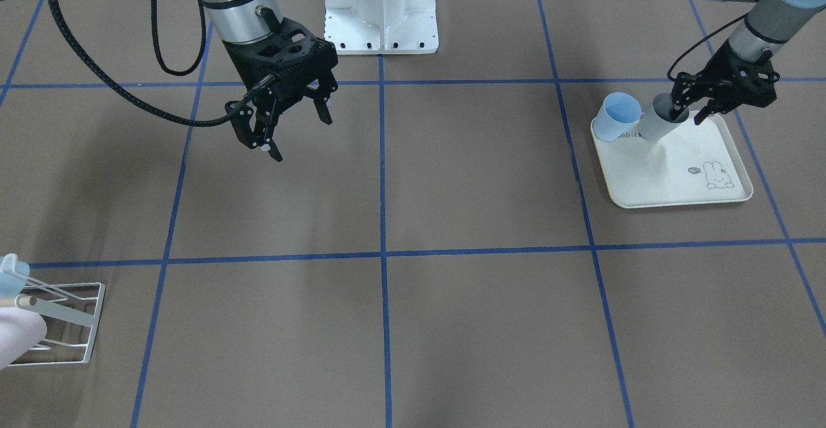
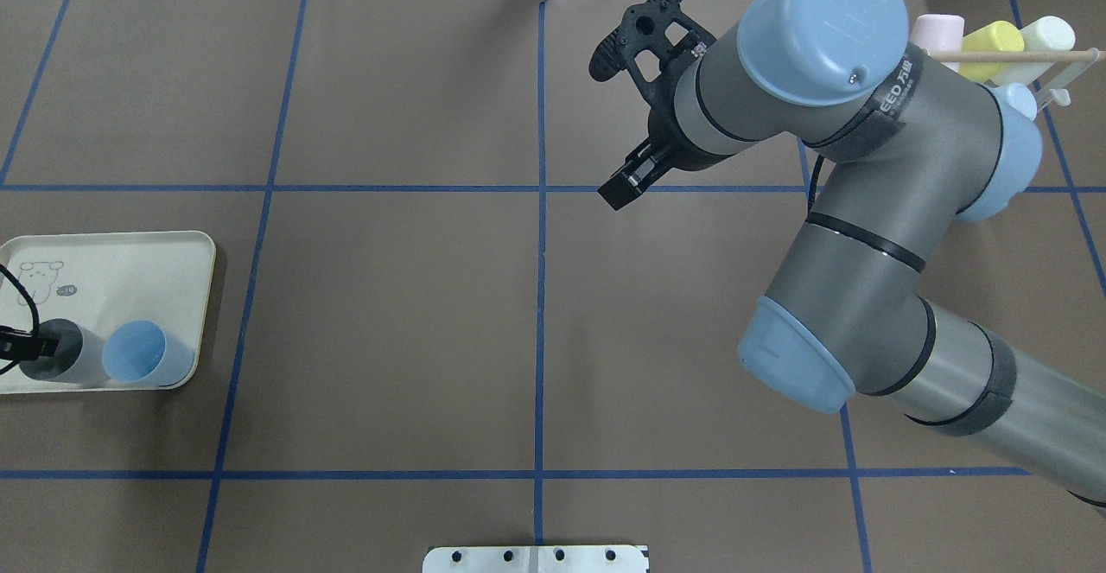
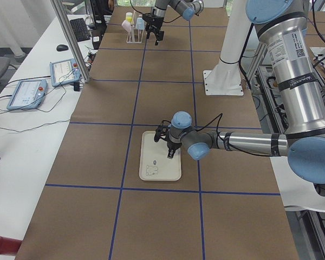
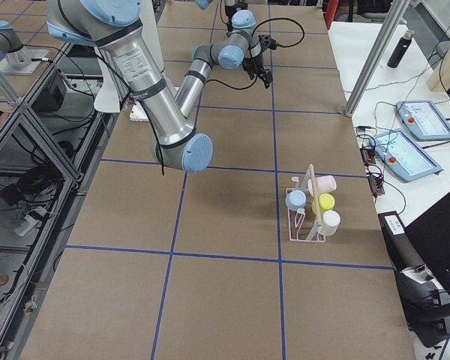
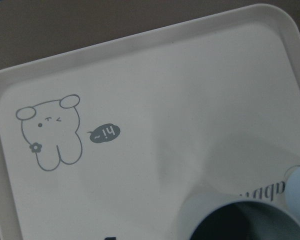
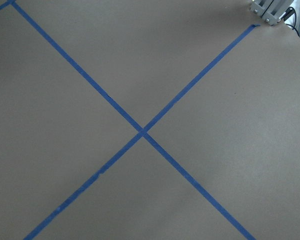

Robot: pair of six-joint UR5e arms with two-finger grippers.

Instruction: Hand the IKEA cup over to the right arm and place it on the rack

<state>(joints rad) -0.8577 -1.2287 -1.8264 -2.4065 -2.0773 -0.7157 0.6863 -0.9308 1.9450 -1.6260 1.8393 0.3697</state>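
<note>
We're at the tray (image 1: 677, 183) on the robot's left end of the desk (image 1: 477, 189), and the left gripper (image 1: 688, 117) is down at the grey cup (image 1: 658, 128). The front view gives us one finger dipped into the cup's mouth and the other outside its wall, so the jaws straddle the rim, but we cannot tell whether they're clenched on it. The grey cup is on the tray, right up against a blue cup (image 1: 616, 115). Overhead, that gripper is cut off by the picture's edge, and the left wrist camera offers the rabbit drawing (image 5: 52, 132) and the cup's dark mouth along the bottom. Across the desk the right gripper (image 1: 300, 136) hangs above the middle squares with its jaws released and spread wide. That is plain from the front, and overhead the fingers are in view too. Its wrist camera shows brown desk and crossed blue tape (image 6: 142, 131). The rack (image 4: 306, 225) sits well apart at the robot's right end. The right side view shows it whole, carrying pink, yellow, white and pale blue cups, while the front view clips it at the corner.
</note>
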